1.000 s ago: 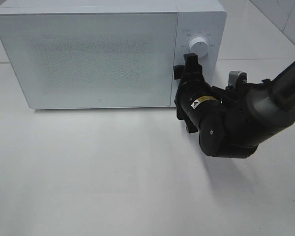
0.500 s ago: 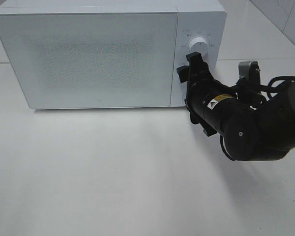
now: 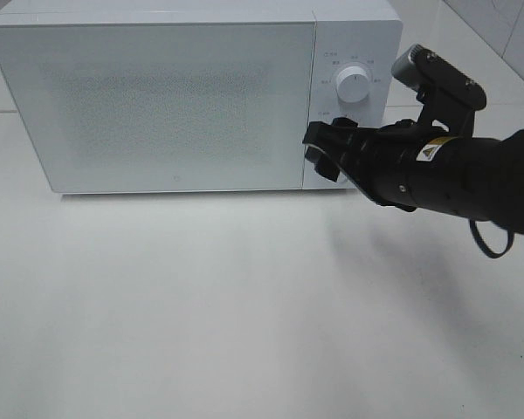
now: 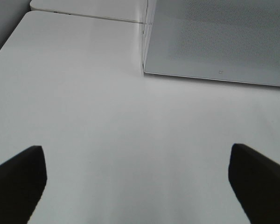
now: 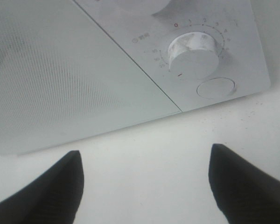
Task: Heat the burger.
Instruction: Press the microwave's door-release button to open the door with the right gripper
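Right claw (image 3: 321,147) part open, facing the shut white microwave (image 3: 175,105).

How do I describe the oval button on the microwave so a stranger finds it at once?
Find the white microwave, then the control panel right of its door. Below the timer dial ringed with numbers sits the oval button; unlike that raised round dial, it is flush and unmarked.

We see a plain white table (image 3: 201,314) that fills most of the high view, with a thin seam across its far part. A white microwave (image 3: 157,96) stands on it and throws a soft shadow forward. Pale tiles (image 3: 515,26) show at the far right corner. The light is even.
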Controlling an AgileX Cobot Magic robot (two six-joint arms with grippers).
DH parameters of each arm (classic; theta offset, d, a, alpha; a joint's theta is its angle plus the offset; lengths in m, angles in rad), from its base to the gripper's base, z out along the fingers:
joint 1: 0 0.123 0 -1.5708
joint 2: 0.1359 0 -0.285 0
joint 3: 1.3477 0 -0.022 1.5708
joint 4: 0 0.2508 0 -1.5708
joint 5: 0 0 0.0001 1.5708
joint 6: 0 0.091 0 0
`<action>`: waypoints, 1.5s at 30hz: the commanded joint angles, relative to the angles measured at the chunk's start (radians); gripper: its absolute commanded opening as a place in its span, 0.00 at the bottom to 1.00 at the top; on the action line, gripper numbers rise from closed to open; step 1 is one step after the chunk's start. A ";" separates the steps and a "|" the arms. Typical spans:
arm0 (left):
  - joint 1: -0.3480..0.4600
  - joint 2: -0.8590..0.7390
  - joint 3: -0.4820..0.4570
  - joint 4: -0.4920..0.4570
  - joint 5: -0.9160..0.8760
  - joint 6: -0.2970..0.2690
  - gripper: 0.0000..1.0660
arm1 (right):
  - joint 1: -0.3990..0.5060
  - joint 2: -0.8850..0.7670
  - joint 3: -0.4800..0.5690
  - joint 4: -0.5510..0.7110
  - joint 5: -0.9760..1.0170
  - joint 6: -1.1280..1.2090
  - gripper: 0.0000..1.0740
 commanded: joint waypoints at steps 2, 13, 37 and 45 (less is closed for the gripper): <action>0.000 -0.019 0.004 -0.004 -0.008 -0.001 0.92 | -0.043 -0.088 -0.002 -0.028 0.169 -0.212 0.65; 0.000 -0.019 0.004 -0.004 -0.008 -0.001 0.92 | -0.110 -0.397 -0.050 -0.339 0.781 -0.316 0.65; 0.000 -0.019 0.004 -0.004 -0.008 -0.001 0.92 | -0.110 -0.982 -0.094 -0.342 1.400 -0.314 0.65; 0.000 -0.019 0.004 -0.004 -0.008 -0.001 0.92 | -0.259 -1.229 -0.094 -0.363 1.399 -0.314 0.65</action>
